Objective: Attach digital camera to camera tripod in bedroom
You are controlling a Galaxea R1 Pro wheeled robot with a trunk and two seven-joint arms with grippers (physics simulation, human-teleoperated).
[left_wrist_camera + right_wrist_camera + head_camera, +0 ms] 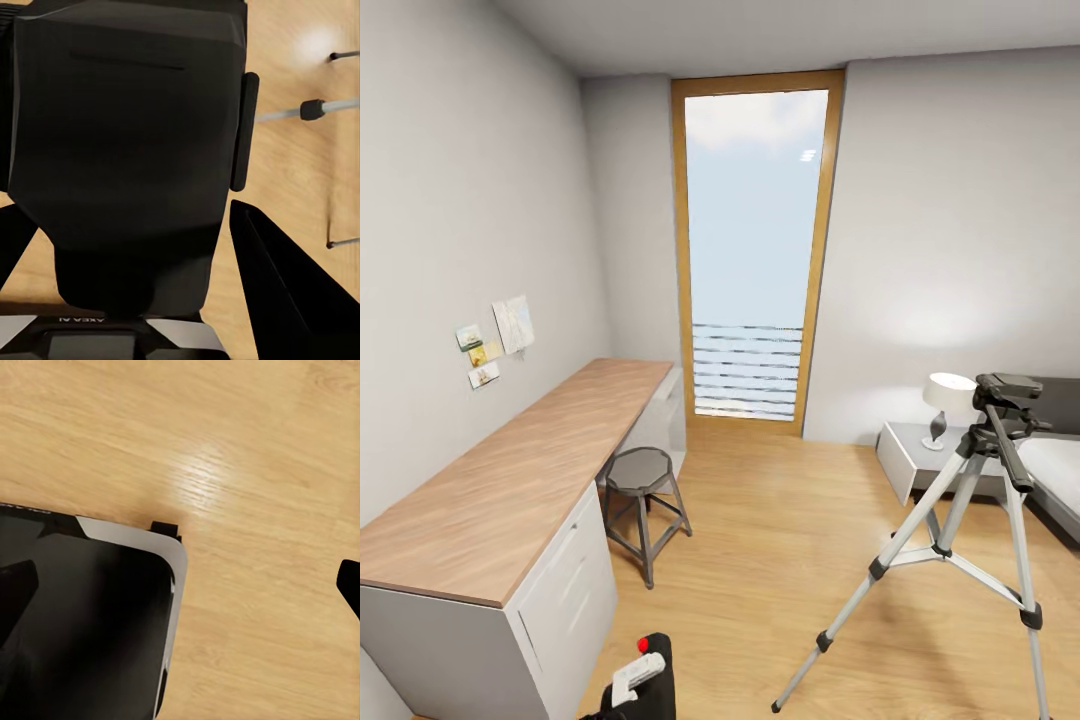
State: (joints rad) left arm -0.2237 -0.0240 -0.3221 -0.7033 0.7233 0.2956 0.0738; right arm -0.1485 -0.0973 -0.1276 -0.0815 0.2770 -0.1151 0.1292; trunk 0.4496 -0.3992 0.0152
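Now carrying | digital camera (124,142) sits between left gripper's (127,225) fingers, jaws closed on it; red dot low in head view | right gripper (180,607) jaws spread wide, holding nothing, over wood floor (247,450) | camera tripod (970,520) stands near bed, well apart | next: approach, raise camera onto pan head.

A black camera (652,650) with a red dot is seen near, low centre-left. The silver-legged tripod (960,540) is stood upright on the right.
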